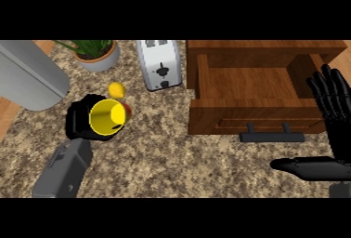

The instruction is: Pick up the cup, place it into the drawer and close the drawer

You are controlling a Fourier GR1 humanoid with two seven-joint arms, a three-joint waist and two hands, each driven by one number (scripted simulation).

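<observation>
left hand [81, 122] fingers curled round yellow cup [108, 119], cup tipped so mouth faces up at camera, above counter [185, 162] left of open drawer [250, 88]. right hand [330, 121] straight-fingered, resting by drawer's right edge.

risk, judged: tilted cup may clip drawer's front wall on way over.

cup smooth, glossy, round; drawer wooden, boxy, dark bar handle [272, 137]; counter speckled stone; toaster [159, 64] metallic.
</observation>
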